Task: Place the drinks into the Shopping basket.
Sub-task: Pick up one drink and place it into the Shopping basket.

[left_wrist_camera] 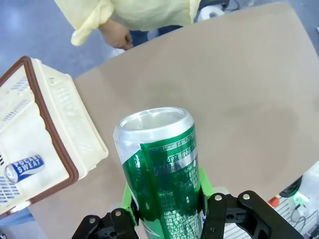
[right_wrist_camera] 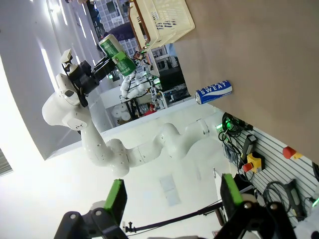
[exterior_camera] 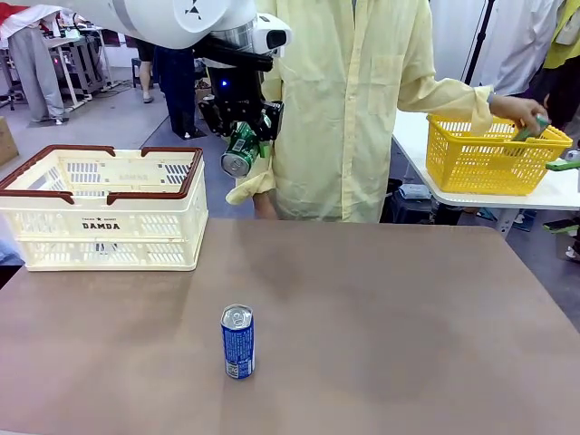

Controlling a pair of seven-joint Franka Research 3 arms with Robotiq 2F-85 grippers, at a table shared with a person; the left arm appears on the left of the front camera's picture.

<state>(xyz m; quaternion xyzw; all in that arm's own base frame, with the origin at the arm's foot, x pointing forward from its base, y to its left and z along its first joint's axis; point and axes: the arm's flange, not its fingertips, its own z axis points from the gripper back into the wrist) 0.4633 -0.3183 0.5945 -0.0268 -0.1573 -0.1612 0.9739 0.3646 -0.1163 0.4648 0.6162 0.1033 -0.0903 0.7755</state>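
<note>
High above the table, just right of the Shopping basket (exterior_camera: 101,237), my left gripper (exterior_camera: 243,136) is shut on a green can (exterior_camera: 241,150), which tilts with its silver top toward the camera. The left wrist view shows this green can (left_wrist_camera: 162,169) between the pads, the basket (left_wrist_camera: 75,117) to the left, and a blue can (left_wrist_camera: 24,168) lying inside it. Another blue can (exterior_camera: 237,341) stands upright on the table near the front. My right gripper (right_wrist_camera: 173,196) is open, holding nothing; its view shows the blue can (right_wrist_camera: 213,92), the held green can (right_wrist_camera: 117,54) and the basket (right_wrist_camera: 164,22).
A person in a pale yellow shirt (exterior_camera: 349,100) stands at the far edge of the table. One hand (exterior_camera: 521,111) reaches into a yellow mesh basket (exterior_camera: 485,159) on a side table at the right. The brown tabletop (exterior_camera: 408,317) is bare around the blue can.
</note>
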